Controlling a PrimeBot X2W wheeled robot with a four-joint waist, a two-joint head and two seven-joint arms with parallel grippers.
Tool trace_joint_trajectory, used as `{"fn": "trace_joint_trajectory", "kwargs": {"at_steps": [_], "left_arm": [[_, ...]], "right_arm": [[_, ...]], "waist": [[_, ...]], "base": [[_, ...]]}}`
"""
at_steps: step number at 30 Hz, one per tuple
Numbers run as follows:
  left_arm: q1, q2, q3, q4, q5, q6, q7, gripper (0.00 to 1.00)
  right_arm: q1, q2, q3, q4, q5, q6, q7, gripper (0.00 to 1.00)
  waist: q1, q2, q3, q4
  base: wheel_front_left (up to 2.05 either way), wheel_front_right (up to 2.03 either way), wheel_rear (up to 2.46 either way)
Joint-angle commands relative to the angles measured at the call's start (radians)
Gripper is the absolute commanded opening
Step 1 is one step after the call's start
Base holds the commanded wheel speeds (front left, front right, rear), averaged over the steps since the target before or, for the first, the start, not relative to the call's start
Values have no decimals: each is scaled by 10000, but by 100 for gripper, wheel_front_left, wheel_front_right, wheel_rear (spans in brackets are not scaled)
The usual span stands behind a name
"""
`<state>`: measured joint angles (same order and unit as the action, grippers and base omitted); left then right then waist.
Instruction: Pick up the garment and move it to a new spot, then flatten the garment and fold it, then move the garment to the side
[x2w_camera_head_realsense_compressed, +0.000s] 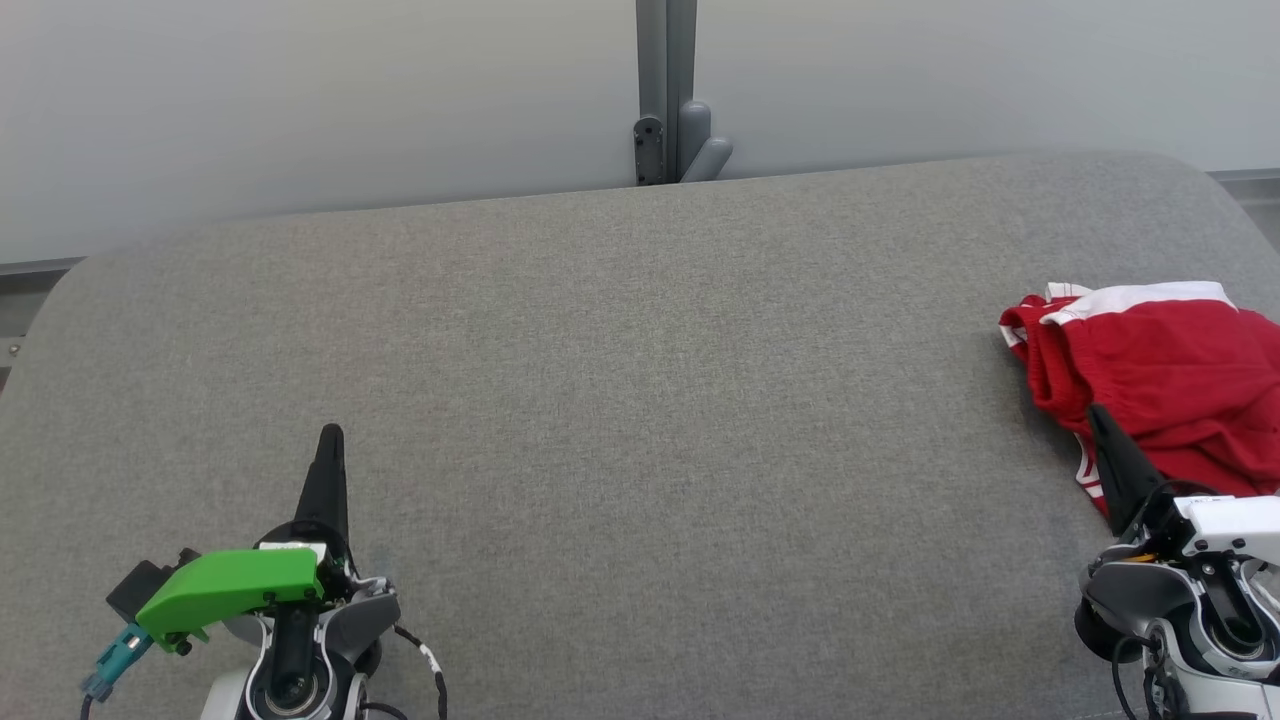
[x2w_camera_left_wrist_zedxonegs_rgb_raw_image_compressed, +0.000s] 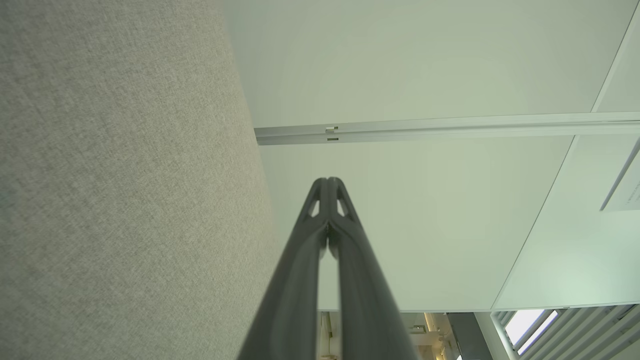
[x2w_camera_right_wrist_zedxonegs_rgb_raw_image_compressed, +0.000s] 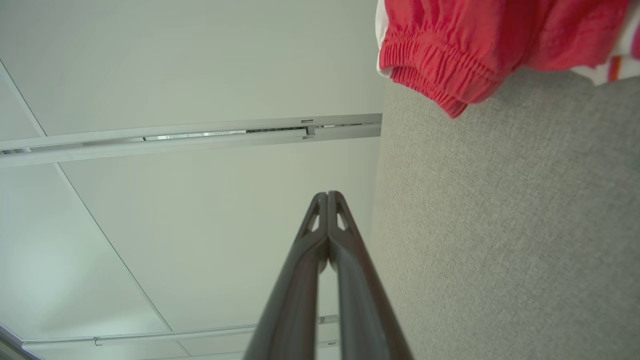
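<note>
The garment (x2w_camera_head_realsense_compressed: 1160, 380) is a crumpled red piece with white trim, lying at the right edge of the grey fabric surface (x2w_camera_head_realsense_compressed: 640, 400). Its red elastic hem (x2w_camera_right_wrist_zedxonegs_rgb_raw_image_compressed: 440, 70) fills the upper right of the right wrist view. My right gripper (x2w_camera_head_realsense_compressed: 1097, 415) is shut and empty, its tip just in front of the garment's near left edge; whether it touches the cloth I cannot tell. In its own wrist view the right gripper (x2w_camera_right_wrist_zedxonegs_rgb_raw_image_compressed: 328, 194) has both fingers pressed together. My left gripper (x2w_camera_head_realsense_compressed: 330, 432) is shut with nothing in it, over bare fabric at the lower left, tips closed in its wrist view (x2w_camera_left_wrist_zedxonegs_rgb_raw_image_compressed: 327, 180).
The grey surface has rounded far corners and ends at a pale wall (x2w_camera_head_realsense_compressed: 300, 100). A grey post with a bracket (x2w_camera_head_realsense_compressed: 668, 120) stands behind the far edge at centre. A green part (x2w_camera_head_realsense_compressed: 230, 590) sits on the left wrist.
</note>
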<state>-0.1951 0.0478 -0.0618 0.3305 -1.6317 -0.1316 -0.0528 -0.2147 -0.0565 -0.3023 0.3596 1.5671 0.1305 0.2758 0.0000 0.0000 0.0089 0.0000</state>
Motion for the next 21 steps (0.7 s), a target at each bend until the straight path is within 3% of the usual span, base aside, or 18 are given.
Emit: {"fn": "trace_joint_trajectory", "kwargs": {"at_steps": [1, 21], "left_arm": [[-108, 2, 36, 8, -101, -30, 15, 0], [-107, 3, 34, 7, -103, -30, 13, 0]], "right_arm": [[-87, -4, -24, 15, 36, 4, 48, 0], [-87, -1, -28, 15, 29, 4, 52, 0]], "waist": [[0, 0, 0, 1], [0, 0, 0, 1]], "base": [[0, 0, 0], [0, 0, 0]]}}
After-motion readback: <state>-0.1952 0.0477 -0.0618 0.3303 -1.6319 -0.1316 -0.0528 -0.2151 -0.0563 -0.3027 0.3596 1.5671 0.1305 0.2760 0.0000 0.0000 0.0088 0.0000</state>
